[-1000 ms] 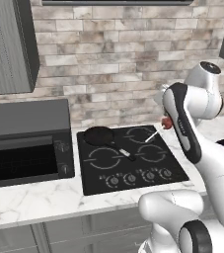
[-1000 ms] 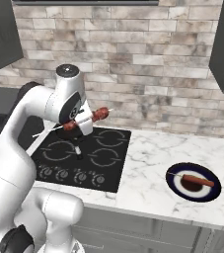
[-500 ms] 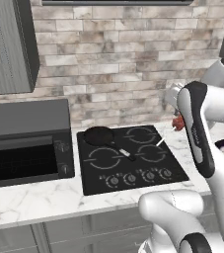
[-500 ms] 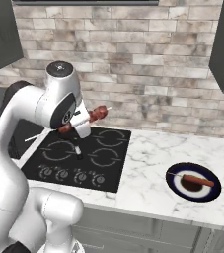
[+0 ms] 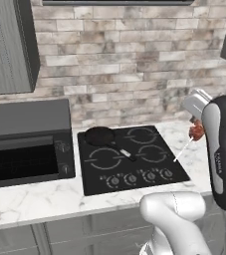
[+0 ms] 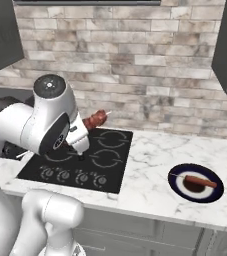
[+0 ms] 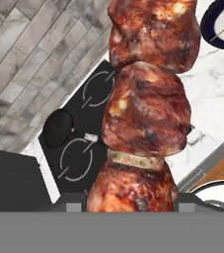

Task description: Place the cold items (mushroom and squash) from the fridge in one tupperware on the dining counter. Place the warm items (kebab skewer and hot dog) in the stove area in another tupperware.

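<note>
Above the black glass cooktop (image 6: 77, 162), left of centre in the right base view, my claw (image 6: 80, 136) grips the browned-meat kebab skewer (image 6: 95, 119). Risk: the long stick could pivot or slip during transport.

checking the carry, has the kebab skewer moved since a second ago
Yes. In the left base view the kebab skewer has swung rightward, from over the stovetop to past its right edge.

Kebab skewer (image 7: 145, 108) of glossy red-brown meat chunks on a thin pale stick, lifted in the air above the worktop's cooktop side, tilted, hot dog (image 6: 200, 181) lying flat on a dark plate (image 6: 177, 184) near the worktop's front edge
</note>
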